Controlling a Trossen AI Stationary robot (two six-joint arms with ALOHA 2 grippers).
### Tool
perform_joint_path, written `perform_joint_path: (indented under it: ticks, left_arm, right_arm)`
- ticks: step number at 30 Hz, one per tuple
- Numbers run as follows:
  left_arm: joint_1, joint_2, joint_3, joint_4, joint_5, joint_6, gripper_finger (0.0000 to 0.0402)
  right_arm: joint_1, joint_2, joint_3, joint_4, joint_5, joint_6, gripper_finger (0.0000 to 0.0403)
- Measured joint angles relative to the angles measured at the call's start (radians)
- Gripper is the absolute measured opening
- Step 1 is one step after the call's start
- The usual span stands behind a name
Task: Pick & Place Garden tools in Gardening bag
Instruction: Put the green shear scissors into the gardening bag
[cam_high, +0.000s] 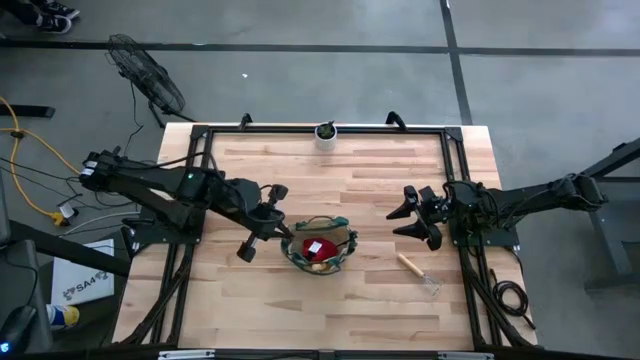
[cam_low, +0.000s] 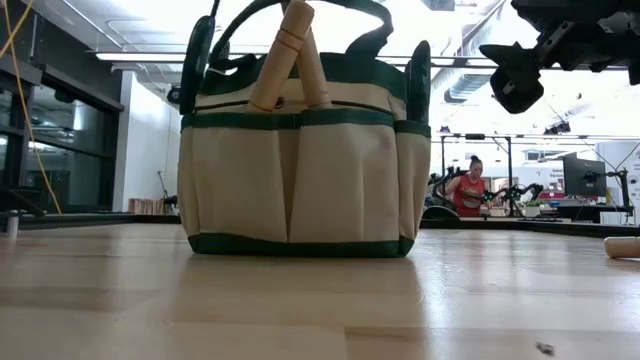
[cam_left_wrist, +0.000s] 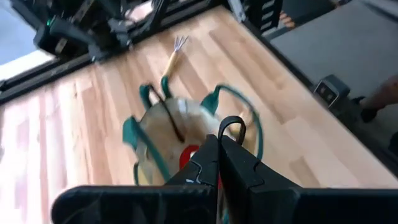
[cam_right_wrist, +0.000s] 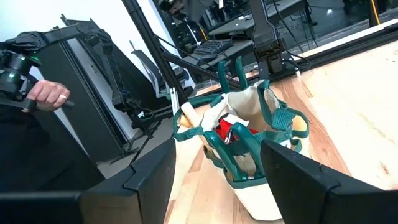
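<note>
Gardening bag (cam_high: 320, 249) between grippers — closed left gripper (cam_high: 283, 232) holding a thin black strap loop just beside it; open right gripper (cam_high: 408, 218) apart, near fork (cam_high: 418, 273).

The gardening bag (cam_low: 300, 150) hides its tools' heads in the low view; only wooden handles (cam_low: 285, 50) show.

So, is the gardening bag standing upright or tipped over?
Upright: the gardening bag sits flat on the table, and wooden handles stick up from its open top.
</note>
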Motion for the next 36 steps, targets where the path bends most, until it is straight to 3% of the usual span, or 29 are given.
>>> perform_joint_path:
  ticks: [20,26,29,36]
  left_arm:
    - [0.011,-0.002,0.0,-0.117,-0.2,-0.058,0.0]
    - [0.093,-0.003,0.0,-0.134,-0.194,-0.082,0.0]
    - [0.12,-0.003,0.0,-0.136,-0.131,-0.087,0.0]
    - [0.124,-0.006,-0.062,-0.144,-0.118,-0.137,0.0]
  right_arm:
    - [0.0,0.0,0.0,0.001,0.0,0.0,0.0227]
    - [0.0,0.0,0.0,0.001,-0.001,0.0,0.0227]
    - [0.0,0.0,0.0,0.001,-0.001,0.0,0.0227]
    - [0.0,0.0,0.0,0.001,-0.002,0.0,0.0227]
